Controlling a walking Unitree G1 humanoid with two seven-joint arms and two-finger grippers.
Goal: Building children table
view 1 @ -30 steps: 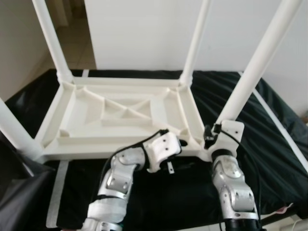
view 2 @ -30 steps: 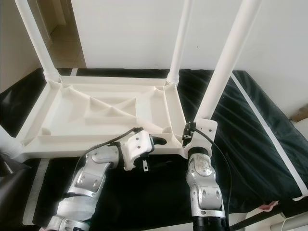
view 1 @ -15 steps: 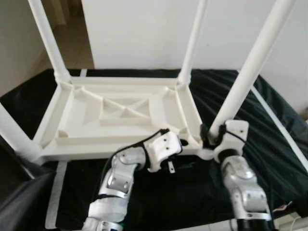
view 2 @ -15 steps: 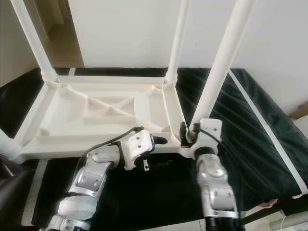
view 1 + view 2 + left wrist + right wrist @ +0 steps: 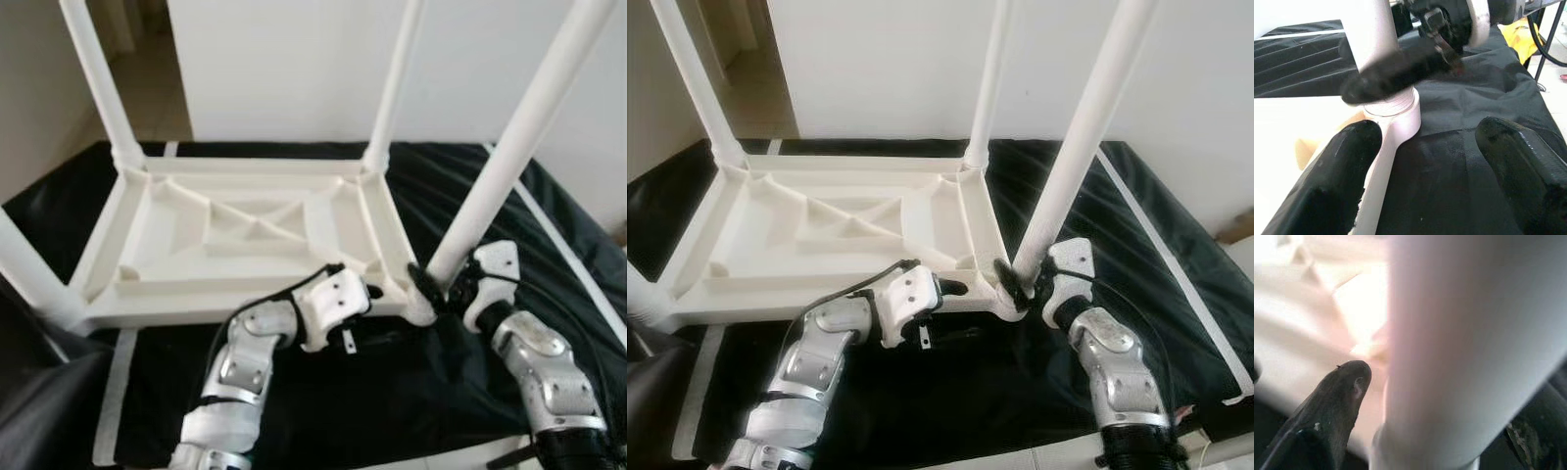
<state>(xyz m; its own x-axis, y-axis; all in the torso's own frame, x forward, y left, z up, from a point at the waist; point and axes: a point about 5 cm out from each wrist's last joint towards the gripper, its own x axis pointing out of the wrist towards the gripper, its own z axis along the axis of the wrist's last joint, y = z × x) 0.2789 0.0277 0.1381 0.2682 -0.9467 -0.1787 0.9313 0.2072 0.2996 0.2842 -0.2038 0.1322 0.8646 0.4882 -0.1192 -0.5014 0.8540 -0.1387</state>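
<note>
A white plastic children's table lies upside down on a black cloth, its near rim (image 5: 196, 313) facing me and all of its legs pointing up. My right gripper (image 5: 438, 284) is open around the near right leg (image 5: 509, 166) just above its socket (image 5: 1396, 122). In the right wrist view that leg (image 5: 1469, 342) sits between the black fingers (image 5: 1332, 406). My left gripper (image 5: 960, 310) stands open by the table's near edge, left of that socket, with nothing between its fingers (image 5: 1342, 171).
The black cloth (image 5: 549, 225) covers a raised surface around the table, crossed by white strips (image 5: 118, 382). A white wall (image 5: 294, 69) stands right behind the far legs. A dark bulky object (image 5: 39, 401) sits at the near left. A doorway (image 5: 147, 69) opens at the back left.
My right arm has swung from below the near right leg out to its right side, with the gripper still around the leg's base. The left arm has stayed put.
</note>
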